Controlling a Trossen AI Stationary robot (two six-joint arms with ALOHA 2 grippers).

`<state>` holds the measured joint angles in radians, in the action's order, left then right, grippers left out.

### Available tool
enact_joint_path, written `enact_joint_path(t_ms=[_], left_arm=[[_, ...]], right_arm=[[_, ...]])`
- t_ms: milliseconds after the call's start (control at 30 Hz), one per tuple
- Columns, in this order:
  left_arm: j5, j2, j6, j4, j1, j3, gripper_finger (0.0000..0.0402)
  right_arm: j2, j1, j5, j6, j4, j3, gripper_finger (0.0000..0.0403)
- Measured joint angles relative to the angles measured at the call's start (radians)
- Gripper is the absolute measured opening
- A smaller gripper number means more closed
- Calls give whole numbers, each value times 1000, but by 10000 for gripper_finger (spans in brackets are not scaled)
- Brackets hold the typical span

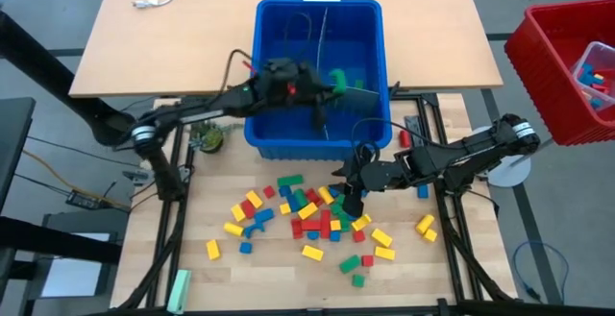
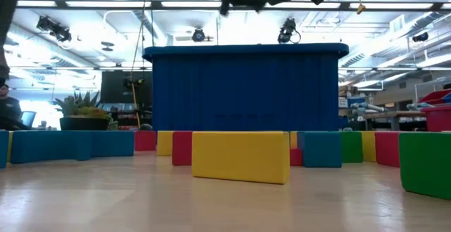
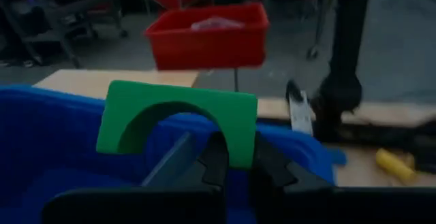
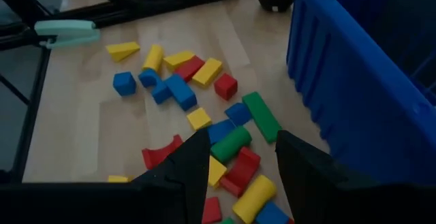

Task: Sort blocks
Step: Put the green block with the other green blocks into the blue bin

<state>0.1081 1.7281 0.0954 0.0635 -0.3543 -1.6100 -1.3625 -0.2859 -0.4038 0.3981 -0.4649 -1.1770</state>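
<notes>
Blocks (image 1: 312, 222) lie mostly unsorted: a loose scatter of red, yellow, green and blue pieces on the wooden table (image 1: 154, 258), just in front of the blue bin (image 1: 318, 76). Left gripper (image 1: 329, 87) hangs over the bin's interior, fingers clenched on a green arch block (image 3: 178, 118), which sits between the fingertips above the bin; judged to be a drop-off in hand. Bin contents largely hidden by the arm, so count already inside cannot be told. Right gripper (image 4: 235, 159) hovers well above the near edge of the pile, jaws parted and holding nothing, a green cylinder (image 4: 230, 144) and red pieces showing in the gap below. Red bin (image 1: 567, 66) off the table's right side holds a few blocks. Judgement: early stage, dozens left on the table, colours still mixed.
</notes>
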Motion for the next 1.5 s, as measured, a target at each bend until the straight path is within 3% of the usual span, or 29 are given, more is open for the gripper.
enact_joint_path(t_ms=[267,567,767,933,1067,1300,1500], left_arm=[[12,193,-151,-253,-163,-51,43],[39,362,-216,-226,-217,-203,89],[28,358,-181,-4,-221,-346,160],[17,356,-142,170,-219,-480,190],[6,355,-148,306,-220,-557,193],[60,290,-67,724,-144,-717,184],[-104,106,-49,890,-24,-668,171]], right_arm=[[-3,0,-17,0,3,0,157],[-11,1,-51,2,0,0,157],[-11,1,-48,2,-3,0,157],[-11,1,-48,-3,-2,0,157],[-11,1,-40,1,-4,0,157],[-11,-1,-18,-3,-8,0,157],[-11,-2,-12,-9,-8,0,157]])
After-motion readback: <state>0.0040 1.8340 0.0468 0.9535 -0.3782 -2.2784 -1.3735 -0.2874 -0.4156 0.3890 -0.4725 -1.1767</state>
